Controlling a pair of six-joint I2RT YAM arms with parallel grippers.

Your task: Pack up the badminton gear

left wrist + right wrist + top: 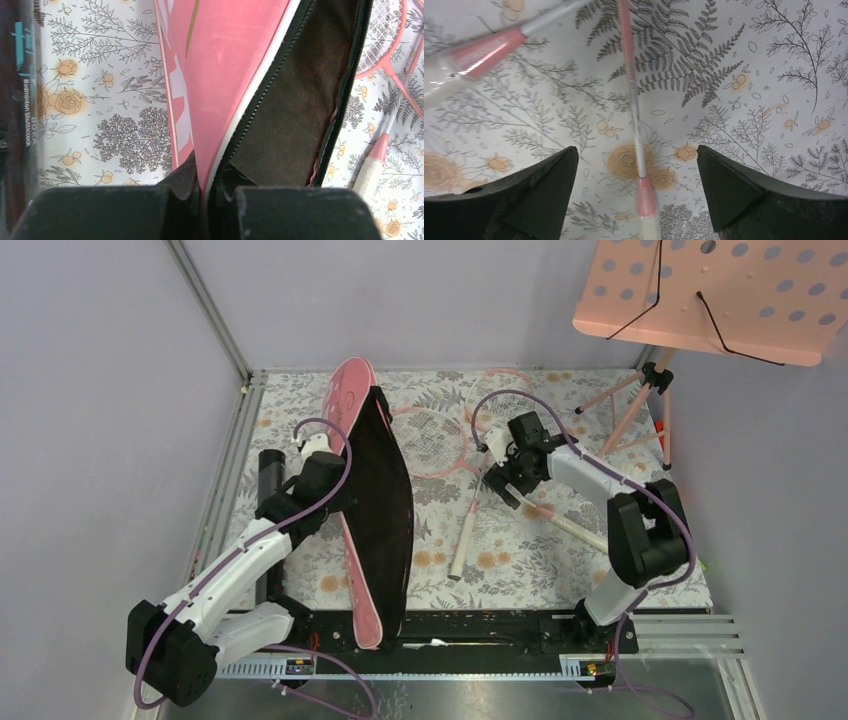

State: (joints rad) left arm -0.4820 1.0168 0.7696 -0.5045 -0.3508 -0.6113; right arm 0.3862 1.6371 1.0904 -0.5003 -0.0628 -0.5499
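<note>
Far to the left, the black tube point(268, 480) is seen lying on the worktop point(520, 560), just beside the left arm. Next to it, the pink edge of the racket bag point(385, 510) is pinched tight by the left pincer point(202, 192), so the bag is held open and its dark inside is shown. The bag's long side is pointed from the near edge toward the far wall.

Just right of the bag, one racket point(463, 540) is laid flat, with its pale handle toward the near edge and its head toward the far side. The second racket's thin shaft point(631, 100) is found right under the right pincer point(636, 195), which is spread wide with nothing held. The shaft is run straight through the gap, so it would be caught by the fingers point(539, 195) if they were shut. This racket is much nearer to the right arm, and the bag's open mouth is found to its left.

The second racket point(575, 527) is laid slanted under the right arm. The two heads are laid side by side and partly hidden. No shuttlecocks can be made out. Whether the worktop is touched by the fingers cannot be told.
</note>
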